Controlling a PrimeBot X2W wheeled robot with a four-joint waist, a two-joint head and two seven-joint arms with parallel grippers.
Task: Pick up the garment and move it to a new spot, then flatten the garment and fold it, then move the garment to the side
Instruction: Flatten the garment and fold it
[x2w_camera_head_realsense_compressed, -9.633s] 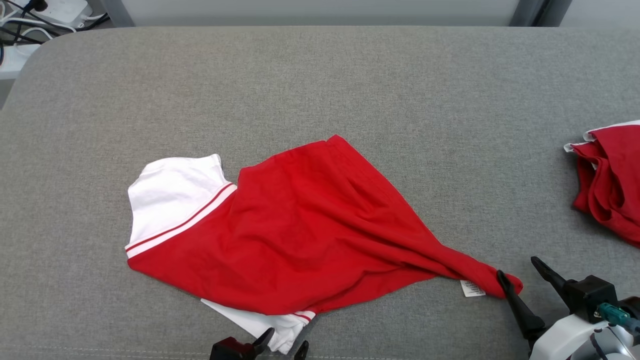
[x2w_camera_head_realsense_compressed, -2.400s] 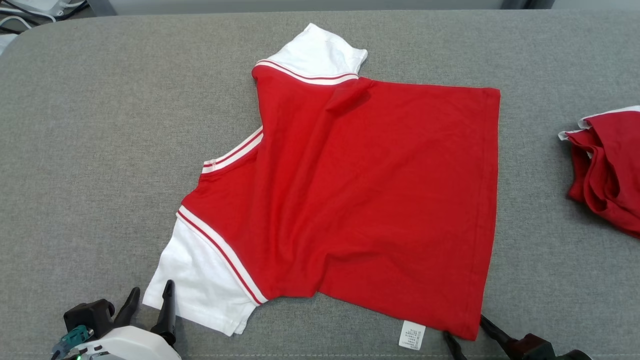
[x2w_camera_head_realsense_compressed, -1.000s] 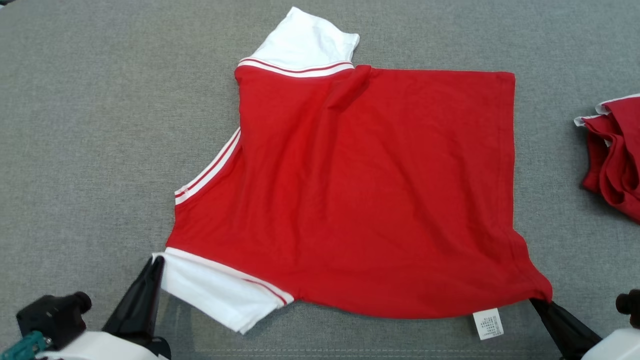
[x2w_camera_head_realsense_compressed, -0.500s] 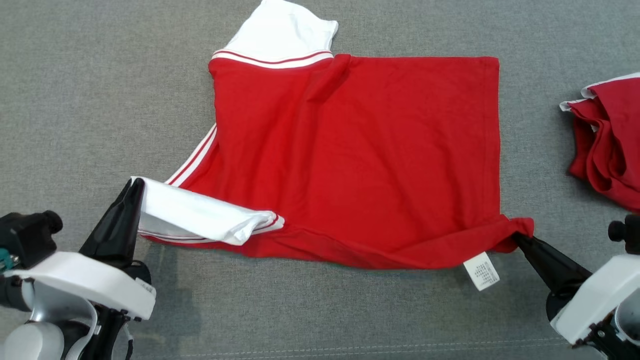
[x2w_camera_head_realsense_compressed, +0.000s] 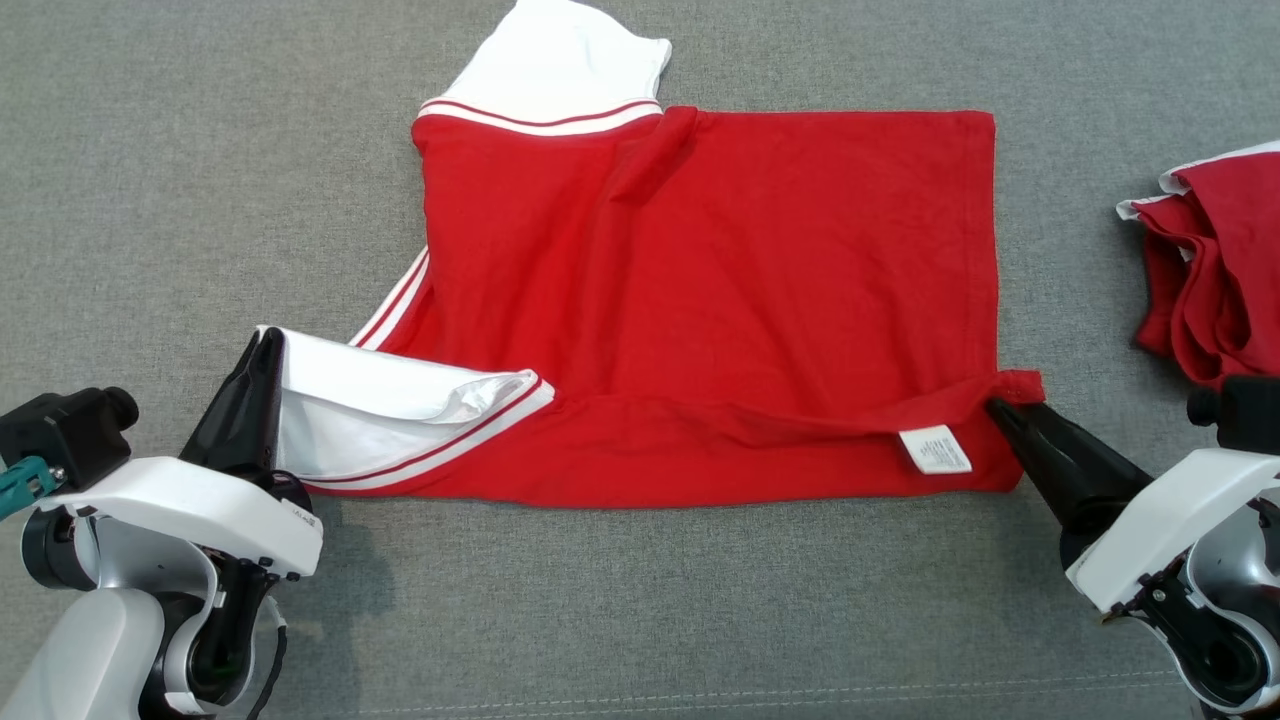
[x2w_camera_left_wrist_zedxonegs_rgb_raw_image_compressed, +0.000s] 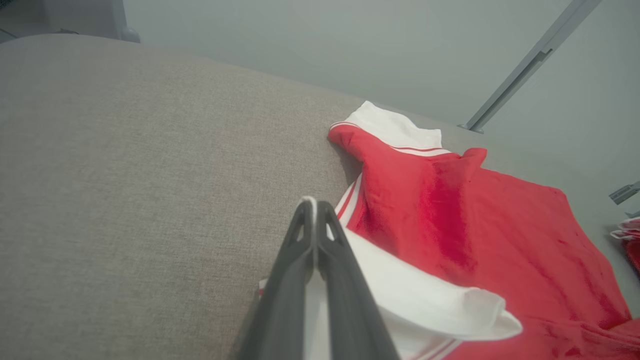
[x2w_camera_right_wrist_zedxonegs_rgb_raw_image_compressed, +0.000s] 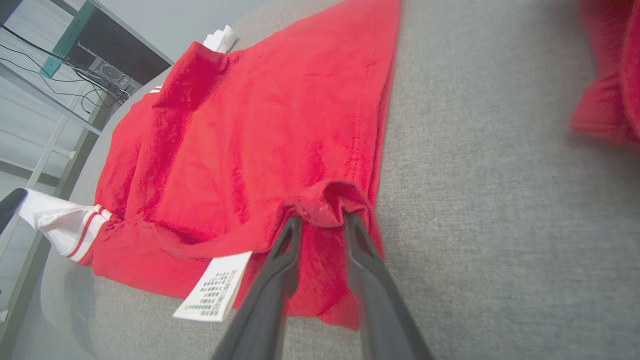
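Red short-sleeved knit shirt with white sleeves (x2w_camera_head_realsense_compressed: 720, 270) lies spread on the grey fabric-covered surface (x2w_camera_head_realsense_compressed: 180, 170). Its near edge is raised and turned part-way back over the body.

Left claw (x2w_camera_head_realsense_compressed: 266, 340) is clenched on the cuff edge of the near white sleeve (x2w_camera_head_realsense_compressed: 400, 395). The left wrist view shows a sliver of white cloth between the pressed fingers. Right claw (x2w_camera_head_realsense_compressed: 997, 405) is grasping the near hem corner; the right wrist view shows a red bunch wedged between its tips.

Risks, as judged:
- The left hold looks thin. A tug could slip the cuff free and drop the sleeve in a heap.
- The near sleeve gapes open and may land doubled inside the fold.
- Unequal travel of the two claws would skew the fold line.
- The diagonal crease (x2w_camera_head_realsense_compressed: 650, 160) by the far white sleeve (x2w_camera_head_realsense_compressed: 560, 60) could get trapped underneath.
- A crumpled second red garment (x2w_camera_head_realsense_compressed: 1210, 290) sits near the right arm, so a snag is possible.

Hard to make out:
- How many layers each claw holds cannot be told.
- The far sleeve and the second garment are cut off by the head view's edges.
- Print on the white care label (x2w_camera_head_realsense_compressed: 934, 450) is unreadable.
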